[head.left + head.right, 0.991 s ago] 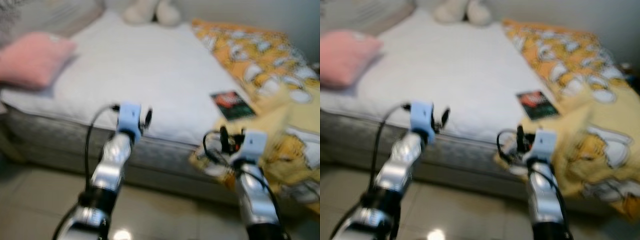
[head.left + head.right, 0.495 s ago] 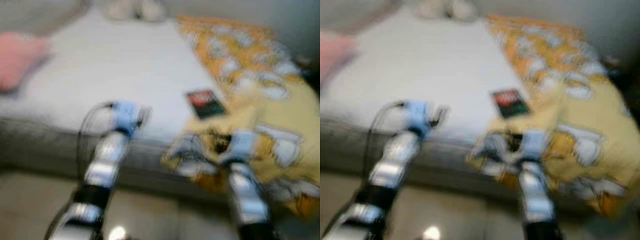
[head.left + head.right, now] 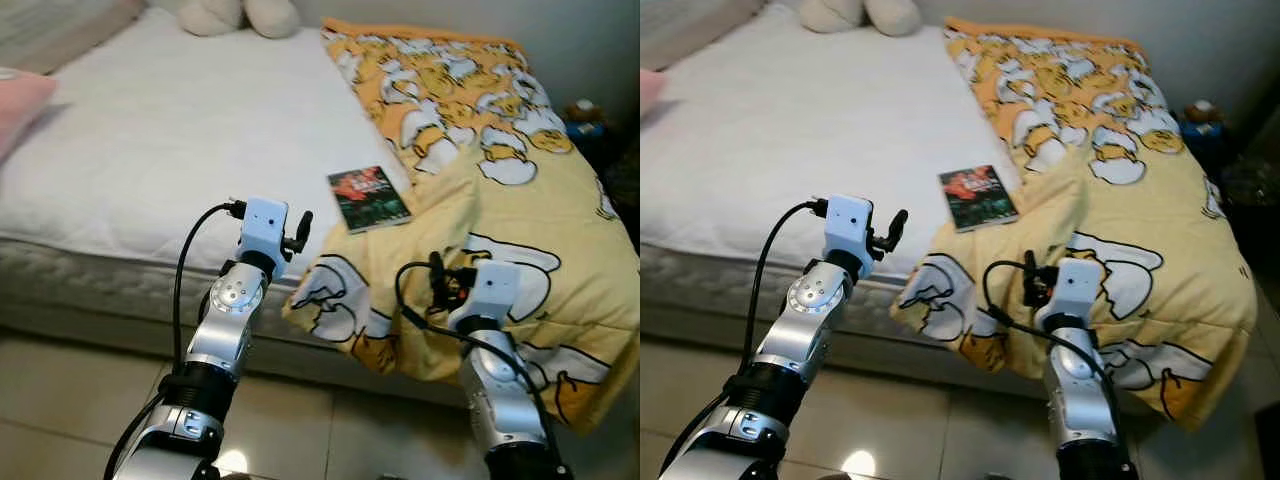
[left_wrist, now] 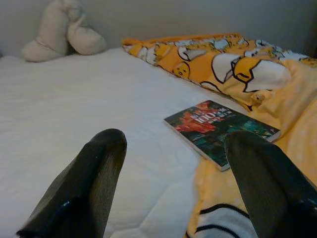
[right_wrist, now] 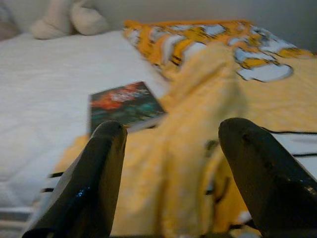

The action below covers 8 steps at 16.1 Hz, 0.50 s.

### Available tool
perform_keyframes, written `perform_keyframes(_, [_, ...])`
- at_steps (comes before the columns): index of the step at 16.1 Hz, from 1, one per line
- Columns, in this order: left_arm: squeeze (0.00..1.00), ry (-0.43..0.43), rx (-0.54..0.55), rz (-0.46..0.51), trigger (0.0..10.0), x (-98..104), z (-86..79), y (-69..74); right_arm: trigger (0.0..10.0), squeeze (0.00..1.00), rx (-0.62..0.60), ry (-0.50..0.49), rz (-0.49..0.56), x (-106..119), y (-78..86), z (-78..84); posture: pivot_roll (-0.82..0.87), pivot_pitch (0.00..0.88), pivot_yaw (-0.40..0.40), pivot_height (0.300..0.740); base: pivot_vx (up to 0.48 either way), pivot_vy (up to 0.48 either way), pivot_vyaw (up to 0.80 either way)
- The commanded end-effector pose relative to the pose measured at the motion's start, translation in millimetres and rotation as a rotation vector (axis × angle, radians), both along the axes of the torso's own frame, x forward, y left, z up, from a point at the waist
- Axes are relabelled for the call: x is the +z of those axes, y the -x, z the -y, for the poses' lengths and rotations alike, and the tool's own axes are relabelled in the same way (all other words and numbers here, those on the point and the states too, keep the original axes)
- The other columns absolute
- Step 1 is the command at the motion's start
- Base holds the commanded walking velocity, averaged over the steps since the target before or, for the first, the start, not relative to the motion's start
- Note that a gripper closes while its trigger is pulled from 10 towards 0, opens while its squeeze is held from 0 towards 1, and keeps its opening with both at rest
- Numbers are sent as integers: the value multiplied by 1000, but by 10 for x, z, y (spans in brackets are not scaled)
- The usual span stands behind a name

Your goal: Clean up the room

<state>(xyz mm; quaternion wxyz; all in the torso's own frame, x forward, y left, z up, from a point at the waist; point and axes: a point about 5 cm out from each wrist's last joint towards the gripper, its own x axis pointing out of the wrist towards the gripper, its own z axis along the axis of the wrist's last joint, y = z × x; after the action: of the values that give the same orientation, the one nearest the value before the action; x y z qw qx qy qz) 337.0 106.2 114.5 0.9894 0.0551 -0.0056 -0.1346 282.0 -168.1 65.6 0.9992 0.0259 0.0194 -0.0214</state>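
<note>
Yellow cartoon-print blanket (image 3: 480, 150) lies rumpled along the right side of the bed (image 3: 150, 150) and spills over its near edge, seen from the head camera. A book (image 3: 368, 198) rests on the white sheet, touching the blanket's fold; a pink pillow (image 3: 15, 95) sits at the bed's left edge and a cream plush toy (image 3: 240, 15) near the headboard. The left claw (image 3: 300, 232) hovers at the mattress edge, and the right claw (image 3: 437, 280) over the hanging blanket.

From the left wrist, two black fingers (image 4: 84, 183) stand spread and empty, the book (image 4: 218, 130) lying ahead between them.

From the right wrist, the fingers (image 5: 94, 178) are likewise spread, holding nothing, with bunched blanket (image 5: 198, 139) between them and the book (image 5: 124, 104) beyond.

Tidying looks barely begun: the book is not yet picked up and the blanket remains unstraightened.
</note>
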Motion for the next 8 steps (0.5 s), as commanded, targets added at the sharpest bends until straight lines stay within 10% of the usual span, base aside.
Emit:
perform_keyframes(1, [0, 15, -9, 16, 10000, 14, -33, 8, 10000, 0, 7, -6, 11, 17, -23, -19, 21, 0, -12, 740, 0, 480, 0])
perform_keyframes(8, [0, -80, -26, 0, 10000, -42, 4, 1, 10000, 0, 17, 2, -16, -23, -41, -20, 25, 0, -13, 740, 0, 394, -218])
